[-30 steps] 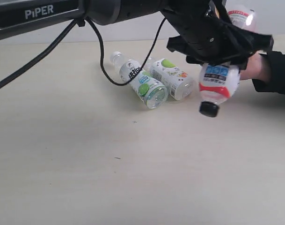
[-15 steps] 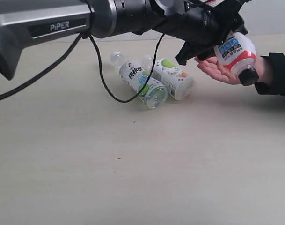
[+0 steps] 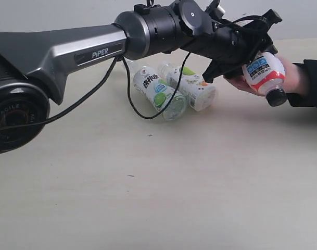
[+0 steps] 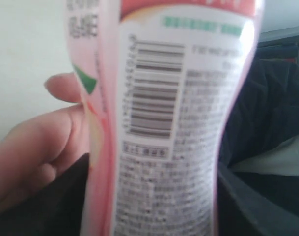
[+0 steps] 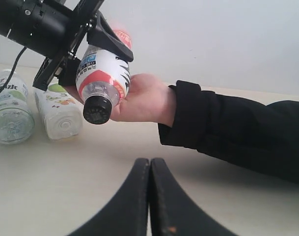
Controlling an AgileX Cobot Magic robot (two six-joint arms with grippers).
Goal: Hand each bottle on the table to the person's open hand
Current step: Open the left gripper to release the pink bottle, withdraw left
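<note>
My left gripper (image 3: 253, 56) is shut on the red-pink labelled bottle (image 3: 263, 73), its black cap (image 3: 276, 97) pointing down and toward the camera. The bottle lies against the palm of the person's open hand (image 3: 292, 74). In the left wrist view the bottle (image 4: 174, 123) fills the frame between the dark fingers (image 4: 51, 201), with the hand (image 4: 41, 142) beside it. Two white-green labelled bottles (image 3: 159, 92) (image 3: 193, 86) lie side by side on the table (image 3: 148, 182). The white-blue bottle is out of view. My right gripper (image 5: 150, 165) is shut and empty, well above the table.
The person's black sleeve (image 3: 310, 82) comes in from the right edge. The left arm's body (image 3: 96, 47) and its cable (image 3: 142, 112) hang over the two lying bottles. The right wrist view shows the held bottle (image 5: 101, 78), hand (image 5: 144, 98) and sleeve (image 5: 237, 132).
The left gripper carried the red-pink bottle from in front of the hand up and to the right, onto the palm. The two bottles on the table have not moved.
</note>
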